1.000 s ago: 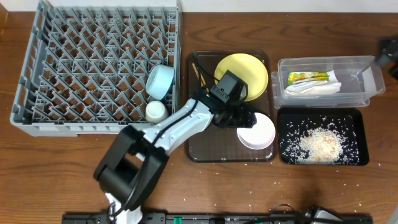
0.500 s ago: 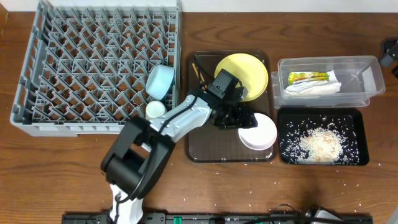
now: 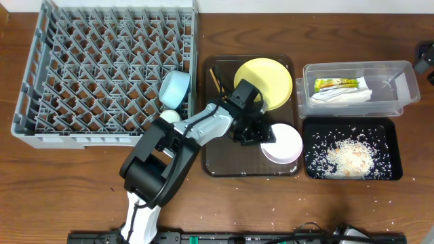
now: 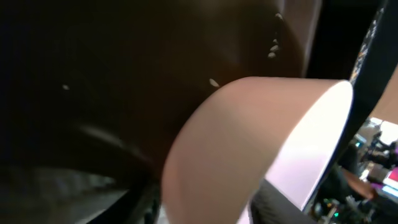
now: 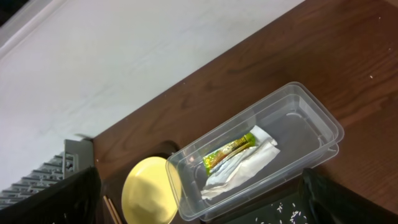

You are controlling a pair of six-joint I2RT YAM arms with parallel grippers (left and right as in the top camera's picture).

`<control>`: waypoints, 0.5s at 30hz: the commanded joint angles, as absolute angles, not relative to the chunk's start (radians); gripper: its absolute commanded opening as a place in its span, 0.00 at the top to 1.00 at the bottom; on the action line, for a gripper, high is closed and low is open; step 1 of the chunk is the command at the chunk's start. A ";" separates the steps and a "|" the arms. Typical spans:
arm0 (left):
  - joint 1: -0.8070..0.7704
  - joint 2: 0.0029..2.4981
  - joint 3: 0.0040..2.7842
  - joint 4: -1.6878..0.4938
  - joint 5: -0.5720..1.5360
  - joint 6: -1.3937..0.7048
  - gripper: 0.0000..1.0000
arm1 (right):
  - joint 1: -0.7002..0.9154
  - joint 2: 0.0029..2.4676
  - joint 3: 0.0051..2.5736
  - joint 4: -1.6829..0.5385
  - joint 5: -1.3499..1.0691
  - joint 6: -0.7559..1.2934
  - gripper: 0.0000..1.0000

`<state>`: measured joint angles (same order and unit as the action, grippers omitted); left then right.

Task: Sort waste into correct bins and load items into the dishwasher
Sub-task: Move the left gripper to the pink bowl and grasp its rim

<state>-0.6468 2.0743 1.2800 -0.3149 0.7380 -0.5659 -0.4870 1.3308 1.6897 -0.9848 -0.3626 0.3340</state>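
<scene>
My left fingers [image 3: 261, 133] sat at the white bowl [image 3: 286, 144], whose rim was blurred; I couldn't tell if they gripped it. My right fingers [image 5: 202, 202] stood wide apart, empty, mostly cropped.

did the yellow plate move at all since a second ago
No. The yellow plate lies in the same far right corner of the brown tray as before, no shift against the tray's rim.
</scene>
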 commanded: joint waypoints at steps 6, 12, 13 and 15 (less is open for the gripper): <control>-0.635 2.094 1.274 -0.320 0.715 -0.602 0.90 | -0.497 1.333 1.703 -0.988 -0.363 0.347 0.01; -0.620 2.093 1.274 -0.324 0.738 -0.607 0.92 | -0.497 1.333 1.703 -0.988 -0.363 0.347 0.01; -0.618 2.091 1.274 -0.323 0.750 -0.607 0.93 | -0.497 1.333 1.703 -0.988 -0.363 0.347 0.01; -0.615 2.088 1.274 -0.323 0.765 -0.599 0.92 | -0.497 1.333 1.703 -0.988 -0.363 0.347 0.01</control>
<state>-0.6247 2.0750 1.2793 -0.3187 0.7311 -0.6029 -0.4870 1.3308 1.6897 -0.9859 -0.3626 0.3340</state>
